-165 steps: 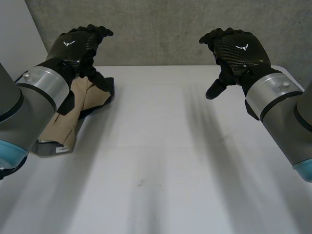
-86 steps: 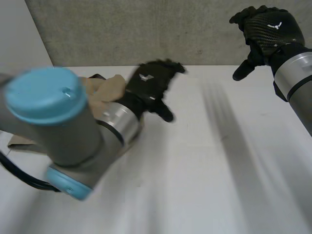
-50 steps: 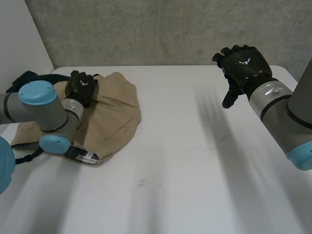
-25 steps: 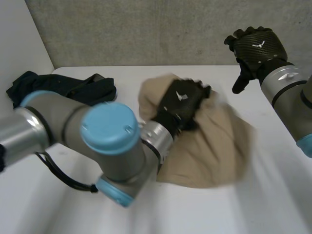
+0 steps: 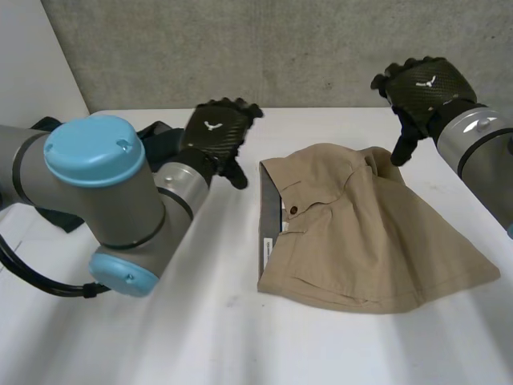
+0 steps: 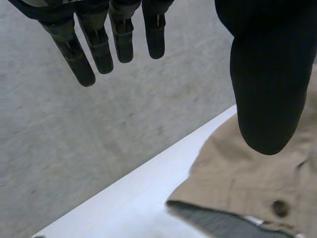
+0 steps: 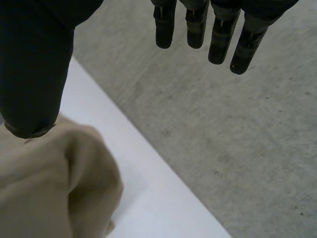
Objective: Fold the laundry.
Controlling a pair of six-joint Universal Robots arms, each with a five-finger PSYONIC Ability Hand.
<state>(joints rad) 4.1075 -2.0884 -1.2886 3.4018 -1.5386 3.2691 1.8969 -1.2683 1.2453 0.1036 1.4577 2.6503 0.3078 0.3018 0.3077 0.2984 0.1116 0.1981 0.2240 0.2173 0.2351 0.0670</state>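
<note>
Tan shorts (image 5: 361, 241) lie crumpled on the white table (image 5: 240, 337), right of centre, waistband and button toward my left arm. My left hand (image 5: 215, 136) hovers just off the waistband side, fingers straight and empty; its wrist view has the thumb (image 6: 267, 94) above the tan shorts (image 6: 247, 183). My right hand (image 5: 421, 88) hangs over the far right corner of the shorts, open, touching nothing. In the right wrist view its thumb (image 7: 34, 74) sits just above a raised fold of the shorts (image 7: 49, 183).
A pile of dark clothing (image 5: 156, 144) lies at the far left of the table, partly behind my left arm (image 5: 104, 200). A grey concrete wall (image 5: 304, 48) runs along the table's far edge.
My left hand carried the tan shorts from the left pile to the table's middle, let go and drew back left with fingers straightened. The right hand moved a short way and sank slightly.
</note>
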